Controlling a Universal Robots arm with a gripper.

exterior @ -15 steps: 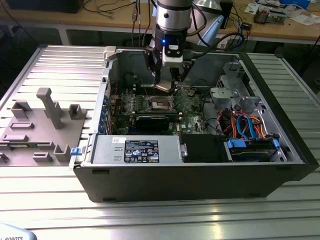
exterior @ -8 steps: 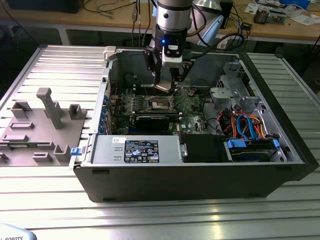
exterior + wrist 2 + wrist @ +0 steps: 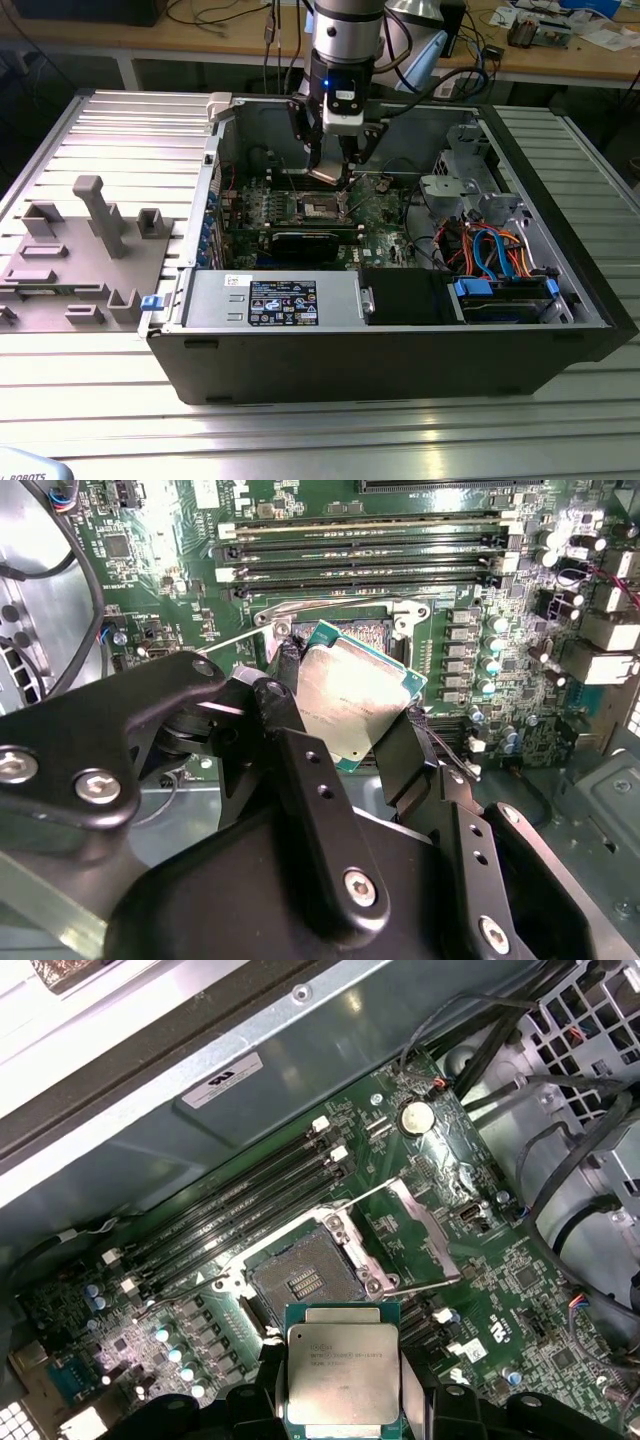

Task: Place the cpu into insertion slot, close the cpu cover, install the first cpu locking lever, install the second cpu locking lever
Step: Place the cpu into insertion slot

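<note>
My gripper (image 3: pixel 334 176) hangs inside the open computer case, shut on the cpu (image 3: pixel 343 1370), a small square chip with a silvery top and green rim. In the second wrist view the two black fingers (image 3: pixel 290 670) pinch opposite edges of the cpu (image 3: pixel 350 695). The chip is tilted and held a little above the insertion slot (image 3: pixel 303 1280), a dark open square socket on the green motherboard (image 3: pixel 385 215). Beside the socket the cpu cover (image 3: pixel 420 1220) stands swung open. Two thin wire locking levers (image 3: pixel 425 1286) are raised off the board.
The case (image 3: pixel 400 350) lies on a slatted metal table, its walls ringing the board. Memory slots (image 3: pixel 240 1210) run along one side of the socket, and a long black card (image 3: pixel 310 243) along the other. Cables and a drive cage (image 3: pixel 490 260) fill the exterior view's right. A grey fixture (image 3: pixel 90 250) stands outside.
</note>
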